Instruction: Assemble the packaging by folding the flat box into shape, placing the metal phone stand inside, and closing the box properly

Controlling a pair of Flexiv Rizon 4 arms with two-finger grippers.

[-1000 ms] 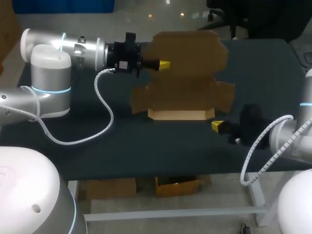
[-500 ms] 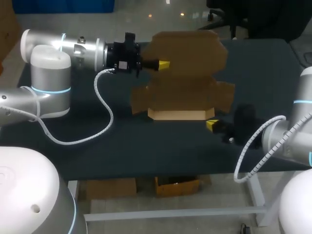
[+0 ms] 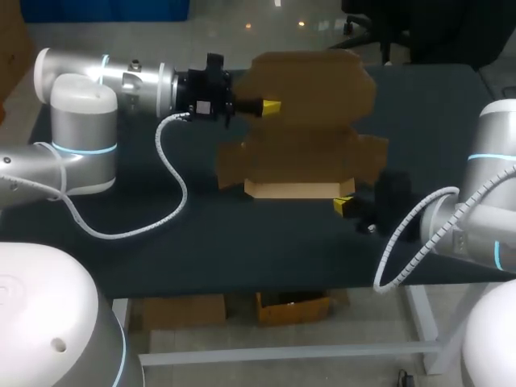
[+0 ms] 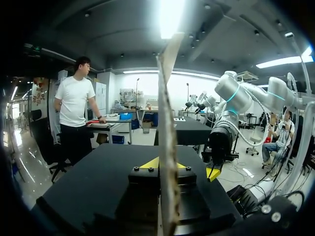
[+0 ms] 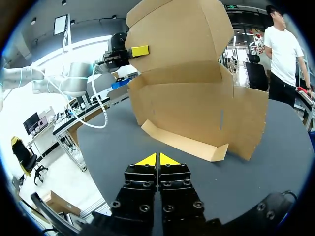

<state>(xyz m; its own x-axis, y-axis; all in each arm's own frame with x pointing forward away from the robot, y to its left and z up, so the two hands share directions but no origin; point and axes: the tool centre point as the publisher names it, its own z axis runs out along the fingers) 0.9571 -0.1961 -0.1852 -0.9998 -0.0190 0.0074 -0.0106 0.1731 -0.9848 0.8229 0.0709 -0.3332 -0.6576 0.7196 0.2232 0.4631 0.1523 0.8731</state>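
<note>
**Head view:** The left gripper point(image 3: 272, 106) pinches the raised rear panel of the brown corrugated cardboard box point(image 3: 310, 137), which stands half-unfolded on the dark table point(image 3: 242, 242). The right gripper point(image 3: 343, 206) has its tips pressed together, with the box's corner just ahead of it.

**Left wrist view:** The panel runs edge-on between both yellow fingers point(image 4: 150, 163). The hold looks deep. A shove from the far side could still crease the card.

**Right wrist view:** The closed tips aim at the low front flap point(image 5: 184, 142). Pushing there may slide the whole box instead of folding it. No metal phone stand is visible.
</note>
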